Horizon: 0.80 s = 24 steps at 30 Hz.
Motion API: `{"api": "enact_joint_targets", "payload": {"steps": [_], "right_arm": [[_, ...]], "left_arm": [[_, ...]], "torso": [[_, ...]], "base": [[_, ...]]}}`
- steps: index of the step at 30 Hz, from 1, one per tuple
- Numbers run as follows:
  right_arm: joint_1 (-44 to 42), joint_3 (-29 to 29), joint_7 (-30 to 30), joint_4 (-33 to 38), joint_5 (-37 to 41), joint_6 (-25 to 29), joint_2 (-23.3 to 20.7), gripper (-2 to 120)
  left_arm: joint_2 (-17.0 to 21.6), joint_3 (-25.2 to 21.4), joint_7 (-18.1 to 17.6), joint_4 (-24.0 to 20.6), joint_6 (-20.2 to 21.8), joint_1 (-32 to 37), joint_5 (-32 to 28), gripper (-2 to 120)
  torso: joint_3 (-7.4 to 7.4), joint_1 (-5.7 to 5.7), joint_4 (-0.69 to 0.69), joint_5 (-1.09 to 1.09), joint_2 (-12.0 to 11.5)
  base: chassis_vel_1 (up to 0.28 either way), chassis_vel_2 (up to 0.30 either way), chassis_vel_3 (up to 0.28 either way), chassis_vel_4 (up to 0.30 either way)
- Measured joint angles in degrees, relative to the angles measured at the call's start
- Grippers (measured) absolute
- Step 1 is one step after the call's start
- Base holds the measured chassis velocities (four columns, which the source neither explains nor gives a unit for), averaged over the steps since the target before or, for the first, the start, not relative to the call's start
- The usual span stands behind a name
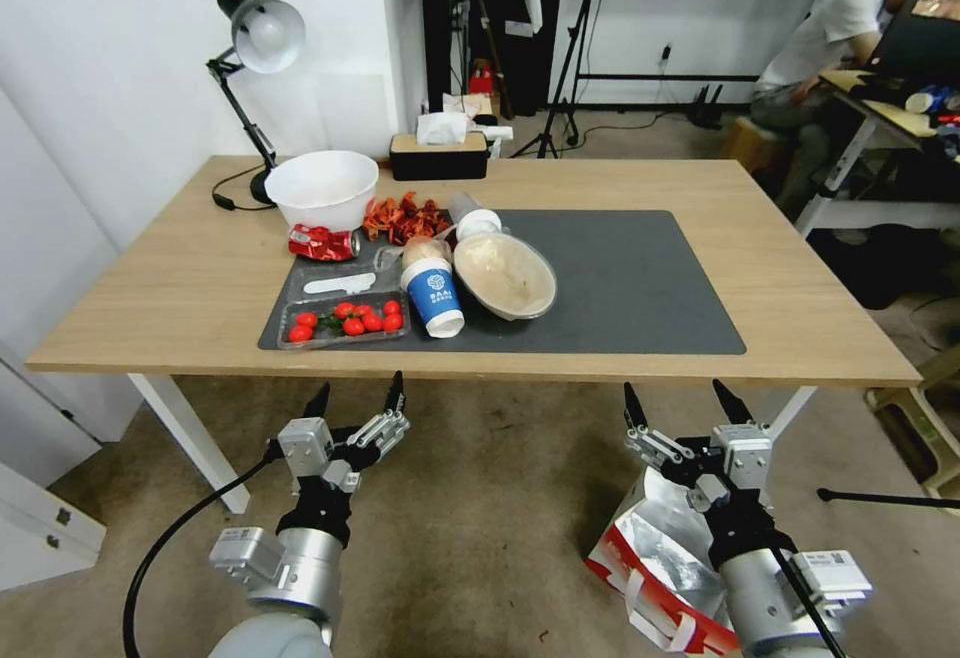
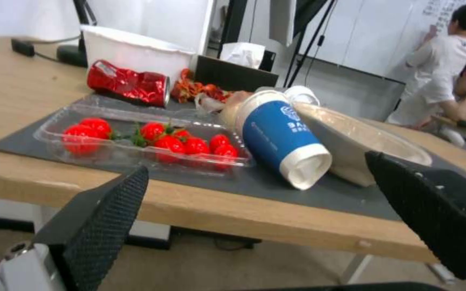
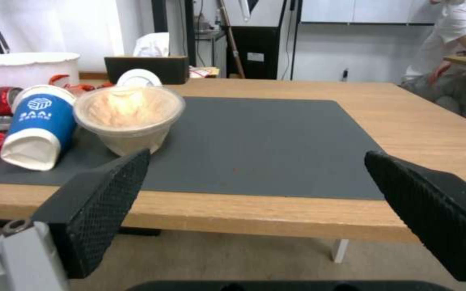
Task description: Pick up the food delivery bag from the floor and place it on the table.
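Both grippers hover in front of the table's (image 1: 780,338) near edge, the left gripper (image 1: 357,399) and right gripper (image 1: 678,400) each spread wide with nothing between the fingers, likely readied for a grasp not yet begun. Below the right arm, the food delivery bag (image 1: 655,548) sits on the floor (image 1: 480,528), foil mouth open. Clutter crowds the mat's (image 1: 640,288) left half, leaving its right half free for the bag.
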Motion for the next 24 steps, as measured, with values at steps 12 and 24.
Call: {"api": "enact_joint_targets", "payload": {"steps": [12,24], "right_arm": [[-0.2,0.3,0.0,0.3,0.5,0.0,0.0,100],[0.3,0.5,-1.1,-1.2,1.7,-0.1,-0.1,100]], "left_arm": [[0.5,-0.5,1.4,0.3,-1.1,0.5,1.8,100],[1.1,-0.7,1.4,0.7,-2.1,0.2,2.2,100]], "torso": [[-2.03,-1.56,0.0,0.0,-3.6],[-4.04,-3.18,0.0,0.01,-7.2]], "base": [[0.0,0.0,0.0,0.0],[0.0,0.0,0.0,0.0]]}}
